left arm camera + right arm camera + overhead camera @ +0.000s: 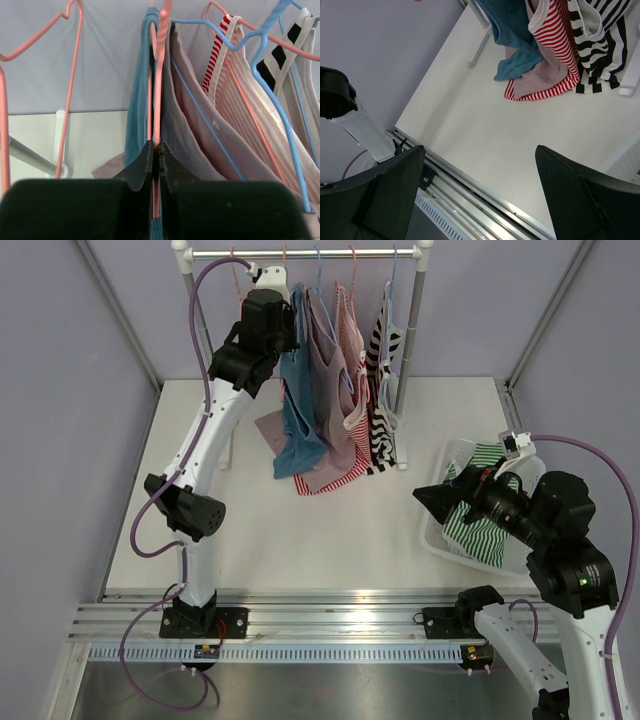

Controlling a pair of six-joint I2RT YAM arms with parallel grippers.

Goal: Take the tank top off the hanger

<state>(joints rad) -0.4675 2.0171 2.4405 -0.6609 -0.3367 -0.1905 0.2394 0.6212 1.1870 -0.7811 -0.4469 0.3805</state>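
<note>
At the far left of the rail [300,253] hangs a bare hanger [70,75] with nothing on it. Next to it the left claw [155,155] is raised to the rack and pinched almost fully closed on the thin wire of the pink hanger [159,75]. I cannot tell whether a fold of cloth is caught in with the wire.

That hanger carries the teal tank top [137,115], which I take to be the one to remove. It hangs straight down, with its hem low over the table [330,530].

To its right, packed close, are a mauve top [335,430], a red-striped top [555,35] and a black-and-white top [382,390].

The teal top looks light, limp and stretchy. It will sag and cling to its neighbours, so a grip on a shoulder strap, or on the bunched cloth just under it, seems best.

Farther right, a basket [435,530] holds a green-striped garment [475,525]. The right claw [479,150] hovers near it, spread wide and empty.
</note>
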